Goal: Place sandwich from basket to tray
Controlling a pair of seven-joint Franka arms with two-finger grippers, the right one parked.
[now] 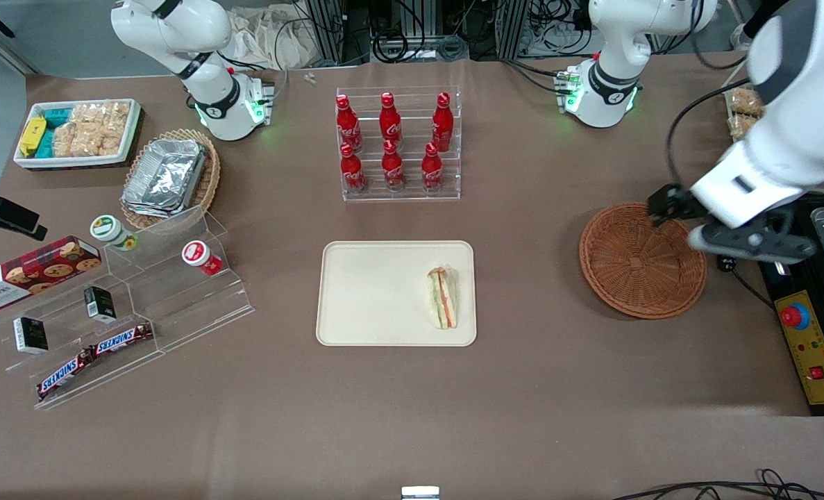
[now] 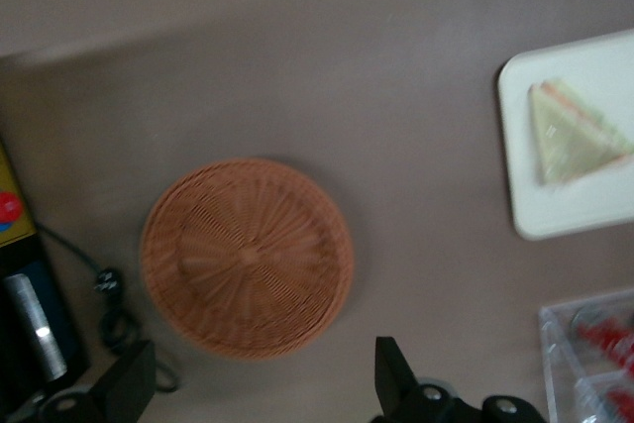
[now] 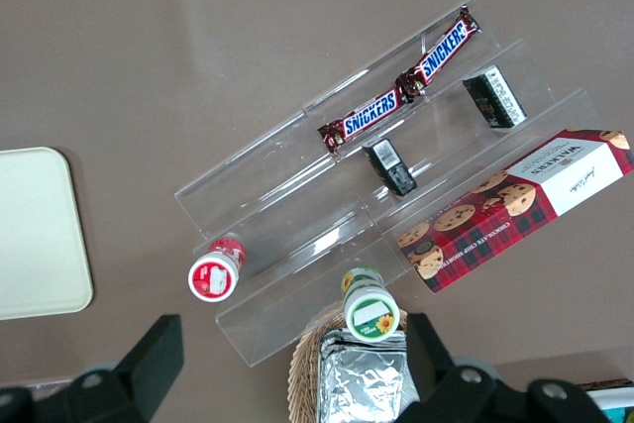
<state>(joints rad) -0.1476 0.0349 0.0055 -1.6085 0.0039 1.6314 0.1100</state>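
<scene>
On the bench point(image 1: 536, 389), near its middle, the tray point(image 1: 370, 292) lies flat, and the sandwich point(image 1: 442, 297) rests on it close to the edge that faces the working arm's end. The wedge lies with its layered filling edge showing in the front view; in the left wrist view the sandwich point(image 2: 573, 134) appears as a pale triangle lying within the tray point(image 2: 555, 205), clear of the rim.

Well apart from the tray, toward the working arm's end, stands the basket point(image 1: 642, 260). Its woven floor is bare in both views, and in the left wrist view the basket point(image 2: 248, 257) shows its full round rim.

The end effector point(image 1: 668, 205) hangs above the basket's rim, at the edge farther from the front camera. Its fingers point(image 2: 394, 373) are spread wide apart and grip nothing; the basket shows in the gap between them.

Farther from the front camera than the tray, a clear rack holds six red bottles point(image 1: 392, 142) in two rows. Toward the parked arm's end stand a stepped clear shelf point(image 1: 169, 305) carrying two Snickers bars point(image 1: 96, 351), two small jars and two dark packets, and on its top step a cookie box point(image 1: 33, 271)
</scene>
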